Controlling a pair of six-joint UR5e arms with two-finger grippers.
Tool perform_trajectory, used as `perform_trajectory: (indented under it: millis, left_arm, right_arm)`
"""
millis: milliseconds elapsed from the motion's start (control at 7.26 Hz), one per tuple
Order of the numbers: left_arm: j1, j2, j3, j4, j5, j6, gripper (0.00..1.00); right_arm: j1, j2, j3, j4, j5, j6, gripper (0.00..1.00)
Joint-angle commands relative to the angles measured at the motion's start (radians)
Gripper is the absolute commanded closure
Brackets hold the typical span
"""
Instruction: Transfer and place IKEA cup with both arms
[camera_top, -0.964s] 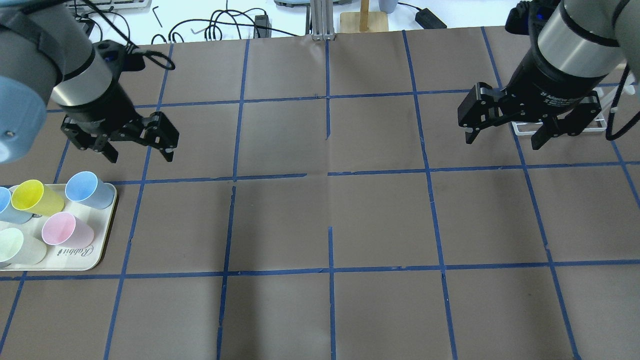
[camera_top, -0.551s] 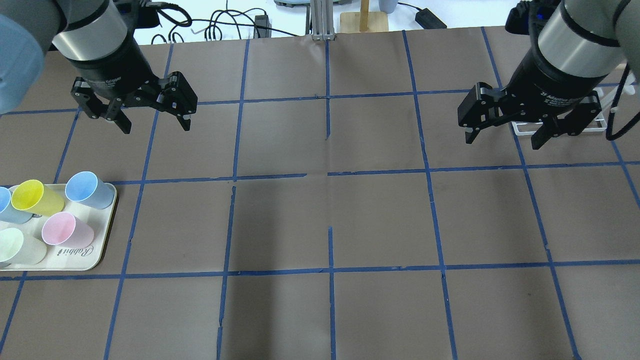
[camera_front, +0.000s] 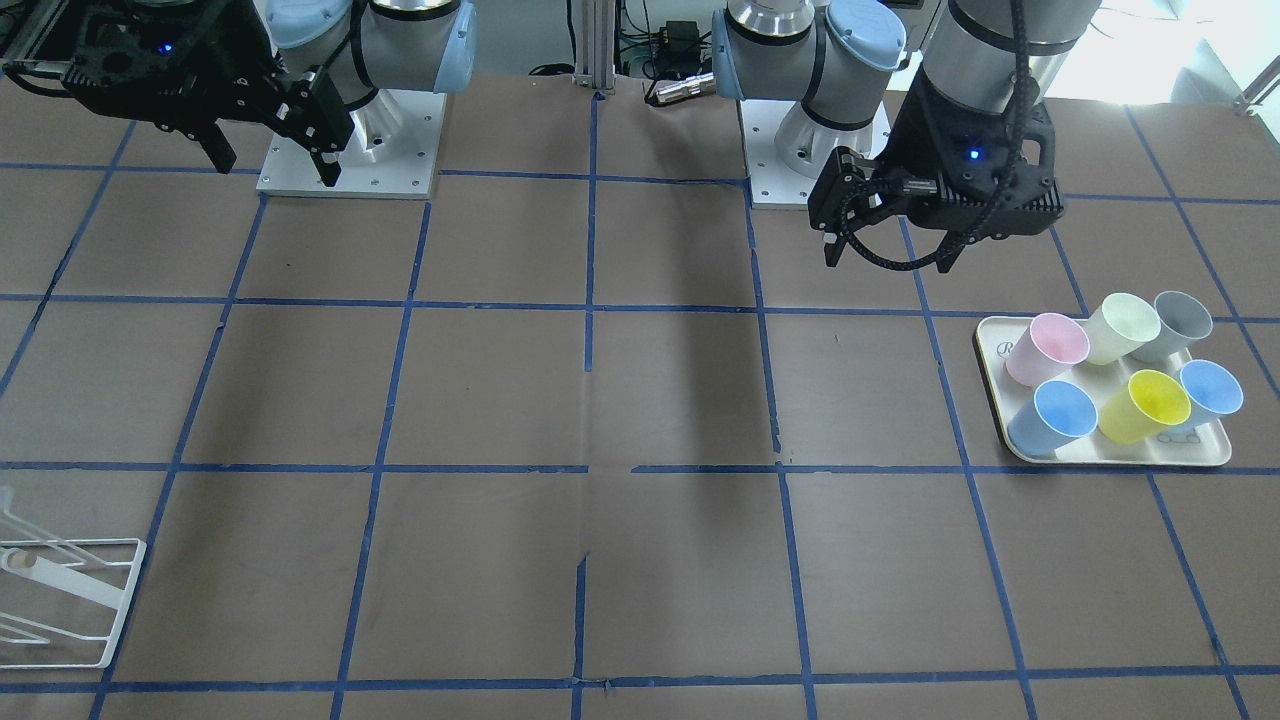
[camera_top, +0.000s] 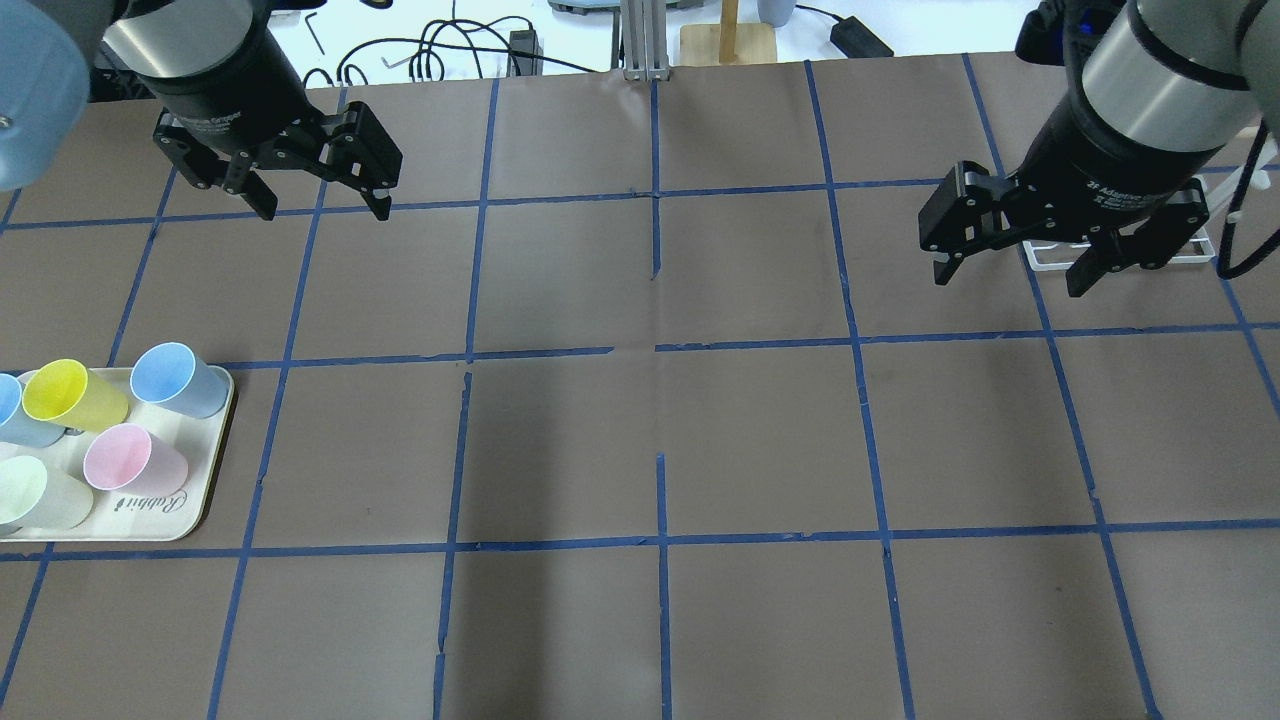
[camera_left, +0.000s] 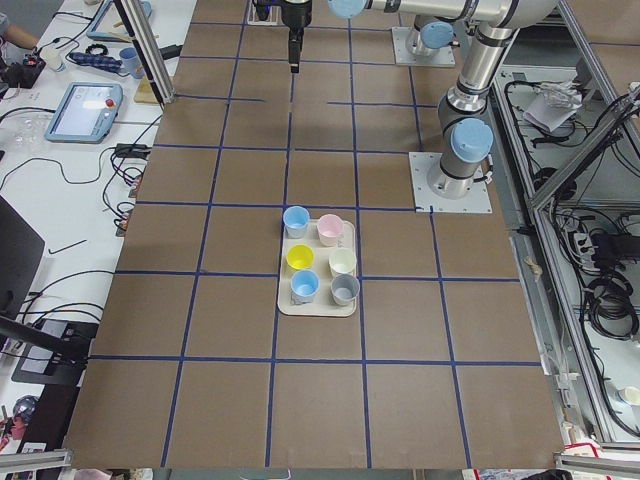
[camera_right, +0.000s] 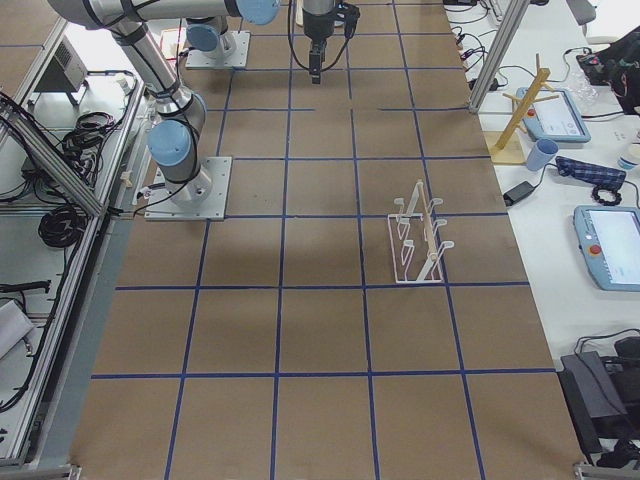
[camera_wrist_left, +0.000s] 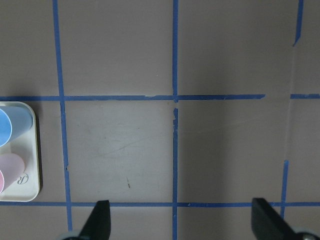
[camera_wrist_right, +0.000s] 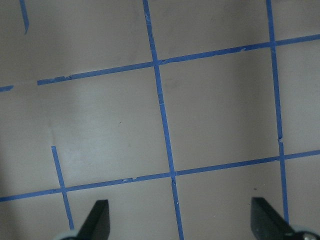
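The pale pink IKEA cup (camera_top: 135, 458) stands upright on a cream tray (camera_top: 205, 500) at the table's left edge, among other cups. It also shows in the front view (camera_front: 1047, 347), the left side view (camera_left: 330, 229), and at the left edge of the left wrist view (camera_wrist_left: 7, 172). My left gripper (camera_top: 325, 210) is open and empty, high above the table, beyond the tray and to its right; it shows in the front view (camera_front: 888, 262) too. My right gripper (camera_top: 1008, 283) is open and empty over the table's far right, also seen in the front view (camera_front: 275, 170).
The tray also holds light blue cups (camera_top: 175, 380), a yellow cup (camera_top: 70, 392), a cream-white cup (camera_top: 35, 495) and a grey cup (camera_front: 1180, 322). A white wire rack (camera_right: 420, 245) stands at the right, partly behind my right gripper. Blue tape grids the brown table.
My left gripper has moved away from the tray toward the table's far side and a little to the right, still open. The right gripper has barely moved.
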Motion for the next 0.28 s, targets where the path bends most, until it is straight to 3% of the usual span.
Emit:
perform_trajectory:
  millis: [0,138]
  left_arm:
    - [-0.001,0.01,-0.002,0.011,0.001,0.0,0.0]
    - [0.01,0.007,0.009,0.006,0.001,-0.017,0.0]
  right_arm:
    - [0.0,0.003,0.0,0.0,0.001,0.001,0.0]
    - [0.0,0.001,0.001,0.0,-0.002,0.0,0.0]
